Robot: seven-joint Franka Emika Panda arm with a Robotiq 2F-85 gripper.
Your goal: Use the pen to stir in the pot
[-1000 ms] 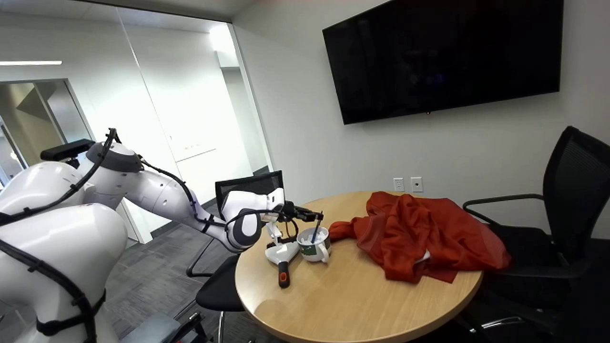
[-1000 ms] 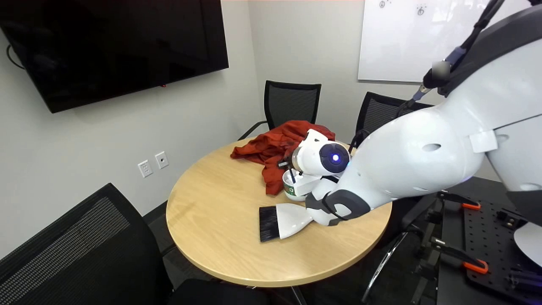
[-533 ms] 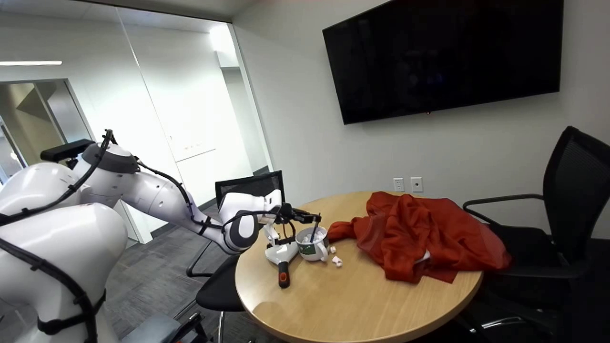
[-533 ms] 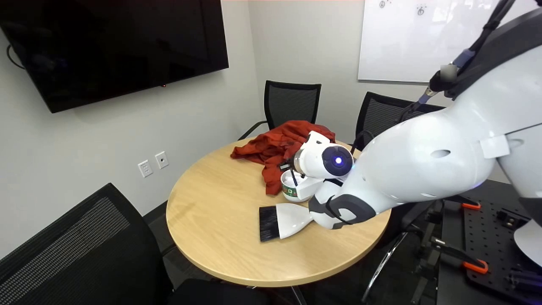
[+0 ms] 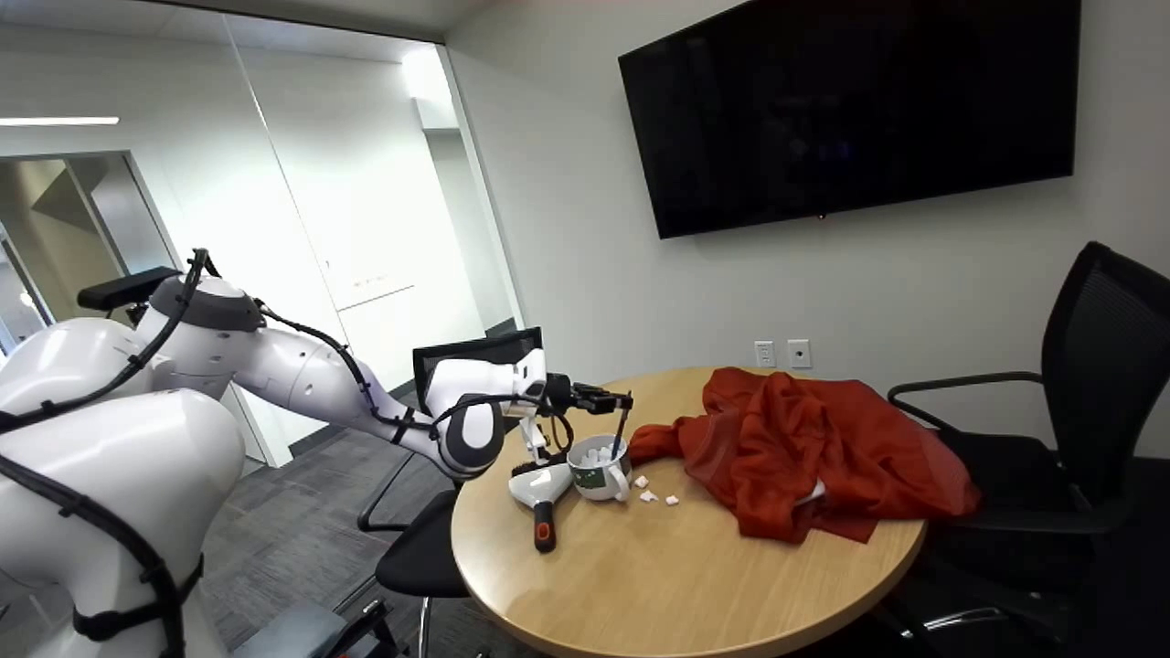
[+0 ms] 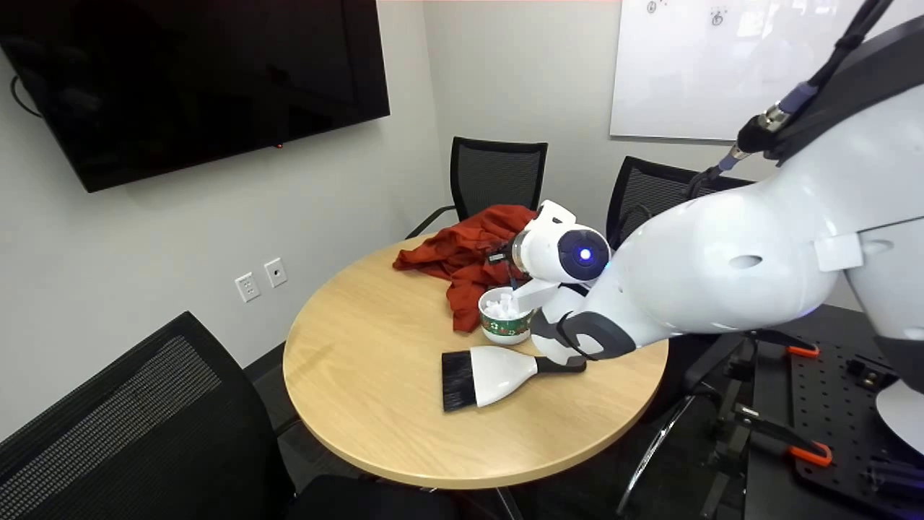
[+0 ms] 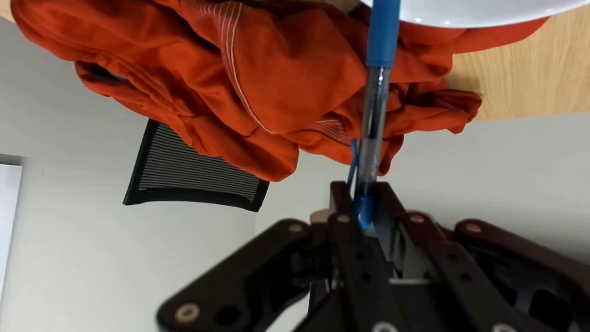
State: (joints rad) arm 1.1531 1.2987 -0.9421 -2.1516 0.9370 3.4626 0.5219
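The pot (image 5: 592, 479) is a whitish mug-like pot with a green band and a handle, upright on the table and holding white pieces. It also shows in an exterior view (image 6: 504, 330), and its white edge shows in the wrist view (image 7: 461, 11). My gripper (image 7: 362, 196) is shut on one end of the pen (image 7: 378, 92), which is blue with a clear barrel. In an exterior view the gripper (image 5: 625, 402) is above the pot's far-right rim. The pen (image 5: 621, 431) slants down to that rim; I cannot tell whether its lower end is inside.
Three white bits (image 5: 648, 496) lie on the table beside the pot's handle. A white brush with black bristles (image 6: 498, 372) lies close to the pot. The red cloth (image 5: 795, 448) lies just beyond the pot. Chairs (image 5: 1088, 366) surround the round table (image 5: 658, 585).
The gripper and pen dipped toward me, then moved up and across to the pot's cloth-side rim. White bits have appeared on the table beside the pot. The arm uncovers the brush handle.
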